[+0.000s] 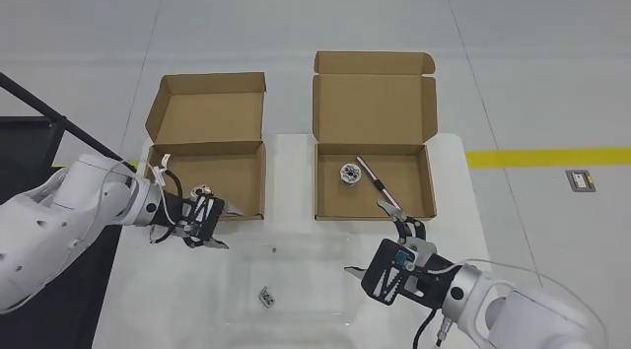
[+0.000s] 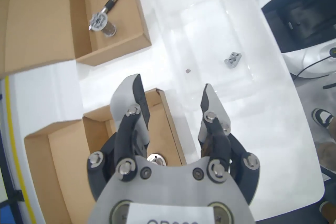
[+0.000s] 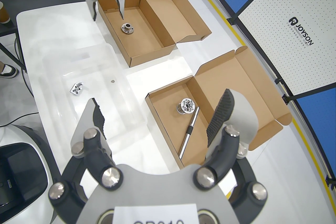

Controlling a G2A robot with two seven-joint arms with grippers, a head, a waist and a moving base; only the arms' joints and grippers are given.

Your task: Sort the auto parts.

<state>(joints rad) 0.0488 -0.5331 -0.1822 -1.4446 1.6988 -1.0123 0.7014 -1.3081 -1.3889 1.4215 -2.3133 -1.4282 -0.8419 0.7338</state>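
A: Surface and containers first?

B: White tabletop (image 1: 291, 167). Two open cardboard boxes sit along its far edge with lids folded back. The left box (image 1: 237, 176) is toward the far-left corner and the right box (image 1: 340, 201) toward the far-right, with a strip of bare tabletop between them. A clear plastic tray (image 1: 315, 285) sits at the near edge, roughly centred.

A: Arms?

B: The left gripper (image 1: 229, 230) hangs above the left box's near wall at its right end. One finger is over the box, the other on the tray side. Its fingers are spread and hold nothing. The right gripper (image 3: 161, 95) is above the tabletop between the tray's right end and the right box's near wall. Its fingers are wide apart and empty.

A: Parts?

B: A metal rod (image 3: 189, 128) lies slanted on the right box floor, running toward the near-right corner. A spool-shaped part (image 3: 185, 105) stands on its end just beside the rod's far end; contact can't be told. A flanged hub (image 3: 127, 28) sits flange-down on the left box floor, near the near wall and below the left gripper. A small grey bracket (image 2: 232, 59) with holes lies in the tray, left of centre, toward its near wall. There's a tiny dark speck (image 2: 187, 71) toward the tray's far wall, too small to identify.
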